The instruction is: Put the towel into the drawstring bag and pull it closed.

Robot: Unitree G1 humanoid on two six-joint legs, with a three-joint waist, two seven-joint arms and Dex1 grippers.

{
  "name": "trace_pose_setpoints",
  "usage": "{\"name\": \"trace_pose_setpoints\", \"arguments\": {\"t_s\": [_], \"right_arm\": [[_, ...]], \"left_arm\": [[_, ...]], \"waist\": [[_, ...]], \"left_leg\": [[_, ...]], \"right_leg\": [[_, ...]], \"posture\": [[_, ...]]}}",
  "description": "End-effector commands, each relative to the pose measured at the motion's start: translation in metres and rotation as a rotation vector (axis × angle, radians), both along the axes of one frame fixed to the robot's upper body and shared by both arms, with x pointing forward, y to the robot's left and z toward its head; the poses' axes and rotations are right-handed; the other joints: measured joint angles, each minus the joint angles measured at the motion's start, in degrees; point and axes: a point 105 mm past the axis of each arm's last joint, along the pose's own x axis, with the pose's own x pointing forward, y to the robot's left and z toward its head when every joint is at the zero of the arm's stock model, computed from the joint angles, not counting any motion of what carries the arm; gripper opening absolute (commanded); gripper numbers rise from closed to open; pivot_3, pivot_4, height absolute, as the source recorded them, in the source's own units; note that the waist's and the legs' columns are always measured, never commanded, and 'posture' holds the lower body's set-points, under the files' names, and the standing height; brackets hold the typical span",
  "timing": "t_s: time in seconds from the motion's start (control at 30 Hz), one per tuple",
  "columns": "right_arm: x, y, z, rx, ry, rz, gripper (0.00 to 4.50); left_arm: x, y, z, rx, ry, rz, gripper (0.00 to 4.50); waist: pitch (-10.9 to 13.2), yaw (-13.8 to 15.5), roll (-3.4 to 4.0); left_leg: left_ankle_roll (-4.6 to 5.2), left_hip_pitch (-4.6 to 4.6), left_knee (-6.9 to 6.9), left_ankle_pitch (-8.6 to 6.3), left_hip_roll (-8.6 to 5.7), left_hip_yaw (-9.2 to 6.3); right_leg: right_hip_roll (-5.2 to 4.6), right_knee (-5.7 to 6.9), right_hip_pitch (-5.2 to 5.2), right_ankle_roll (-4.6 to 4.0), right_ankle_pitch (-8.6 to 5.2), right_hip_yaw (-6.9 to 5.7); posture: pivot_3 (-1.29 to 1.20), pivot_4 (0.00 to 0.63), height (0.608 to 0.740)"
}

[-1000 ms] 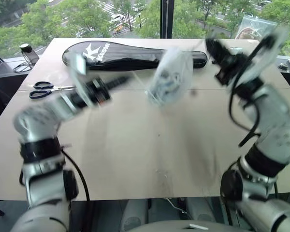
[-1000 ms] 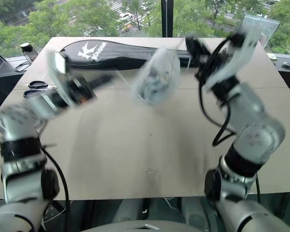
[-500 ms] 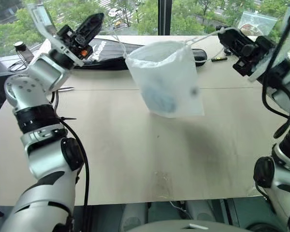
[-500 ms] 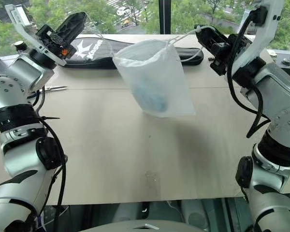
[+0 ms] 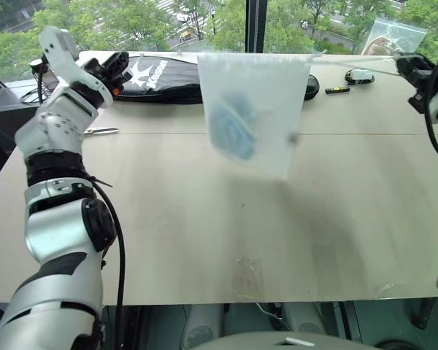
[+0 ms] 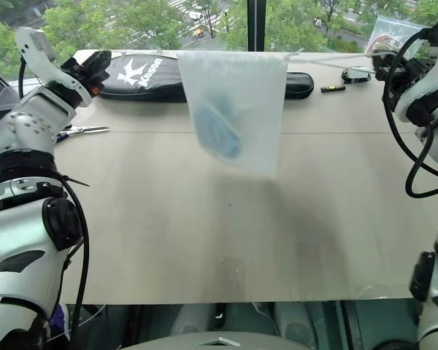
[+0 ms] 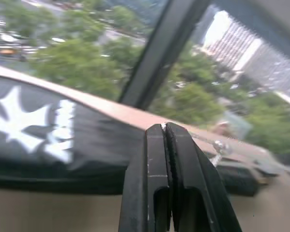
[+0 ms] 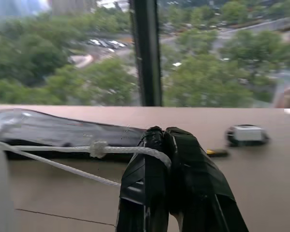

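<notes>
The translucent white drawstring bag [image 5: 257,102] hangs above the middle of the table, its mouth drawn into a straight line. The light-blue towel [image 5: 230,133] shows through its wall, low on the left side. White cords run taut from the mouth out to both sides. My left gripper [image 5: 118,65] is at the far left over the black case, shut, with a thin cord leaving its fingertips [image 7: 157,133]. My right gripper [image 6: 388,64] is at the far right, shut on the knotted cord [image 8: 94,149], which wraps over its fingers.
A long black racket case [image 5: 157,73] lies along the table's far edge behind the bag. Scissors [image 5: 101,130] lie at the left. A clear plastic bag [image 5: 390,35], a small white device [image 5: 360,74] and a small dark stick [image 5: 336,90] sit at the far right.
Both grippers have swung outward, away from each other. The cords have gone taut, the bag's mouth has pulled from a rounded opening into a flat line, and the bag hangs straighter.
</notes>
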Motion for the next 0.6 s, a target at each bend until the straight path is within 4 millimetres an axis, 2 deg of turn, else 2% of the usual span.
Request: {"name": "trace_pose_setpoints", "arguments": {"t_s": [0.03,0.13,0.2,0.33,0.4,0.47,0.57,0.6], "right_arm": [[-0.006,-0.045,0.014,-0.152,-0.077,-0.286,0.0],[-0.011,-0.069,0.018,-0.214,-0.1,-0.438,0.0],[-0.012,-0.074,0.02,-0.248,-0.107,-0.478,0.0],[-0.018,-0.091,0.031,-0.299,-0.142,-0.572,0.0],[-0.02,-0.097,0.039,-0.314,-0.167,-0.59,0.0],[-0.017,-0.089,0.042,-0.293,-0.186,-0.518,0.0],[-0.009,-0.041,0.032,-0.244,-0.17,-0.2,0.0],[-0.01,-0.02,0.025,-0.235,-0.156,-0.072,0.0]], "left_arm": [[-0.007,0.036,0.023,0.061,-0.075,0.217,0.02],[-0.009,0.051,0.016,0.114,-0.057,0.31,0.02],[-0.01,0.058,0.016,0.114,-0.056,0.354,0.02],[-0.021,0.085,0.03,0.108,-0.096,0.512,0.02],[-0.024,0.089,0.038,0.104,-0.124,0.527,0.02],[-0.022,0.081,0.045,0.105,-0.162,0.487,0.02],[-0.011,0.042,0.048,0.089,-0.211,0.261,0.02],[-0.009,0.028,0.046,0.094,-0.216,0.181,0.02]], "waist": [[0.01,0.04,-0.03],[0.01,-0.09,-0.02],[0.01,-0.05,-0.02],[0.01,-0.04,-0.03],[0.02,-0.27,-0.04],[0.01,-0.16,-0.04],[-0.01,0.27,-0.02],[-0.01,0.37,-0.02]], "left_leg": [[0.0,-0.02,0.0,0.0,0.0,0.0],[0.0,-0.02,-0.01,0.0,0.0,0.05],[0.0,0.0,-0.01,0.0,0.0,0.06],[0.0,0.01,0.01,0.0,0.01,0.03],[0.0,-0.02,0.03,0.0,0.0,0.07],[-0.01,-0.03,-0.06,0.0,0.0,0.18],[-0.01,0.02,-0.06,0.01,0.0,0.13],[-0.01,0.07,0.02,0.01,0.0,0.02]], "right_leg": [[0.0,-0.02,-0.01,0.0,0.0,-0.01],[0.0,-0.03,-0.02,0.0,0.0,0.04],[0.0,0.0,-0.02,0.0,0.0,0.04],[0.01,0.03,-0.02,0.0,0.0,0.01],[0.0,0.01,-0.04,0.01,0.01,0.05],[-0.02,-0.01,-0.12,0.01,0.01,0.16],[-0.02,0.04,-0.08,0.01,0.0,0.05],[-0.01,0.05,0.07,0.01,0.0,-0.09]], "posture": [[0.0,0.15,0.74],[0.0,0.15,0.74],[0.0,0.15,0.74],[0.0,0.15,0.74],[0.0,0.15,0.74],[0.0,0.15,0.74],[0.0,0.15,0.74],[0.0,0.15,0.74]]}}
